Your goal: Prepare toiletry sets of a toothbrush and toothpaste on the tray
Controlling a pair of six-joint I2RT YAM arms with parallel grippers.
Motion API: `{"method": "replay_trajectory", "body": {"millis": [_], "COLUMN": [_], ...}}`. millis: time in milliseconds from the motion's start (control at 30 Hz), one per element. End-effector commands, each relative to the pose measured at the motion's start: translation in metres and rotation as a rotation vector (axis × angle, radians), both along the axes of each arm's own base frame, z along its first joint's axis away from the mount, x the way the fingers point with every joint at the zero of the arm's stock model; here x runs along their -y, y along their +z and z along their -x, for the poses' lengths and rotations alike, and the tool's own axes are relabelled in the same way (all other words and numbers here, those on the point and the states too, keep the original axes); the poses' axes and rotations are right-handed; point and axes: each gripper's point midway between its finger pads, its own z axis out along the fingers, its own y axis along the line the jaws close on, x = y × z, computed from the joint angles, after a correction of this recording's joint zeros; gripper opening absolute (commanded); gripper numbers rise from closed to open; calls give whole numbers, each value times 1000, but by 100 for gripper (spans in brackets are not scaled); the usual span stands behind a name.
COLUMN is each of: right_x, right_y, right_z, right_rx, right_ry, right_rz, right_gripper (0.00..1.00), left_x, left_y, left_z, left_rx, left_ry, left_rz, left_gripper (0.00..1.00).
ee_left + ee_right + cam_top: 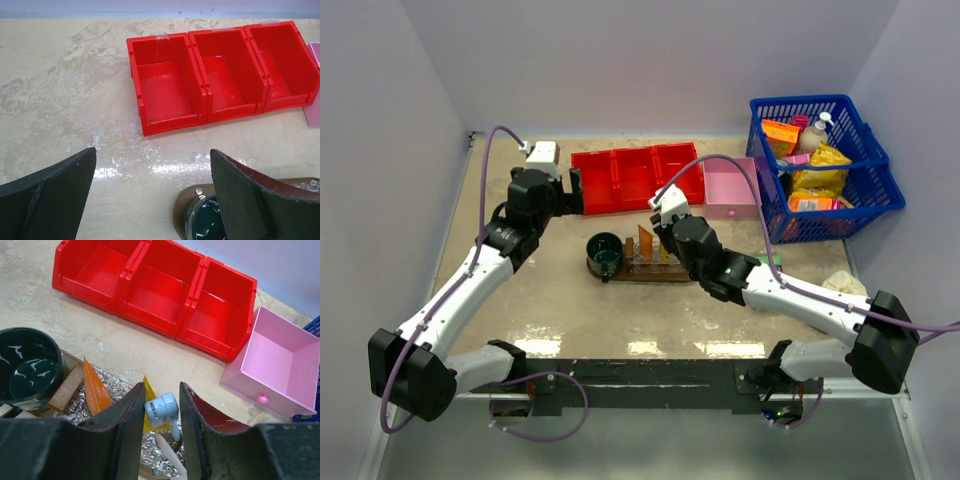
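The left gripper is held above the bare table with its jaws spread wide and nothing between them. It is seen from above beside the left end of the red bin, whose three compartments are open toward the front.

To its right, a dark green cup is stood on the left end of the tray, which is set near the middle of the table, in front of the bin. A crinkled silvery sheet is seen on the tray beside the cup.

On that sheet a deep orange tube is propped up at a tilt. A yellower tube is found just to its right, partly hidden by a finger.

A toothbrush is held up above the sheet next to the yellower tube, its pale ribbed head nearest the wrist camera and its white stem running back under it.

The right gripper is lowered over this end of the tray. Its jaws are parted only narrowly, with the toothbrush head between them. The toothbrush is held there.

Farther right, a pink box is set against the bin's right end, and a blue basket of goods is placed at the table's right edge.
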Motion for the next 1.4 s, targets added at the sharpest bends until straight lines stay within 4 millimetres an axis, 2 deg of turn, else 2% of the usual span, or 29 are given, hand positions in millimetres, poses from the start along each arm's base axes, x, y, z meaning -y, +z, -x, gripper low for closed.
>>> {"method": "replay_trajectory", "body": {"millis": [0, 200, 467, 633, 800, 967, 1133, 1233, 1367], "right_x": [3, 2, 2, 2, 1, -3, 4, 6, 19], "right_y": [-1, -3, 4, 10, 21, 36, 56, 68, 80], "right_z": [-1, -1, 0, 2, 5, 9, 13, 15, 8], "right_rx": [8, 6, 16, 22, 33, 42, 75, 84, 80], "right_ry": [-20, -21, -16, -9, 1, 32, 28, 27, -7], "right_rz": [6, 7, -18, -45, -86, -138, -190, -247, -307], "right_gripper": [38, 49, 63, 79, 89, 91, 92, 95, 98], "left_x": [1, 2, 2, 1, 1, -1, -7, -15, -25], "left_y": [15, 15, 14, 14, 15, 19, 27, 28, 27], "left_z": [-7, -7, -7, -7, -6, -4, 0, 1, 0], "left_rx": [53, 53, 51, 51, 54, 69, 104, 116, 110], "left_ry": [0, -1, -1, -1, -5, 3, 26, 60, 106], "left_rz": [21, 22, 21, 21, 22, 23, 26, 12, -5], "left_gripper": [100, 100, 100, 100, 100, 100, 100, 100, 100]}}
